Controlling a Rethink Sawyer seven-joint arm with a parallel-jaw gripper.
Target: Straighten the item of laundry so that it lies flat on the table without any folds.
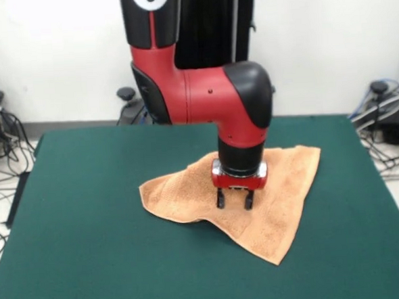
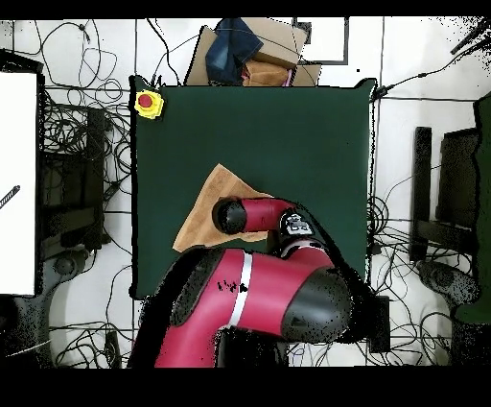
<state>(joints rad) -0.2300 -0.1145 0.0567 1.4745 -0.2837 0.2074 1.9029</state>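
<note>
Terry-cloth towel (image 1: 271,206) lies rumpled, edge folded.

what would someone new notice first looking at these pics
The big red and black arm comes down over the middle of the dark green table, its tool open just above a peach-orange towel. The towel lies rumpled and off-square near the table's centre. In the overhead view, a yellow box with a red button sits at one table corner.
</note>
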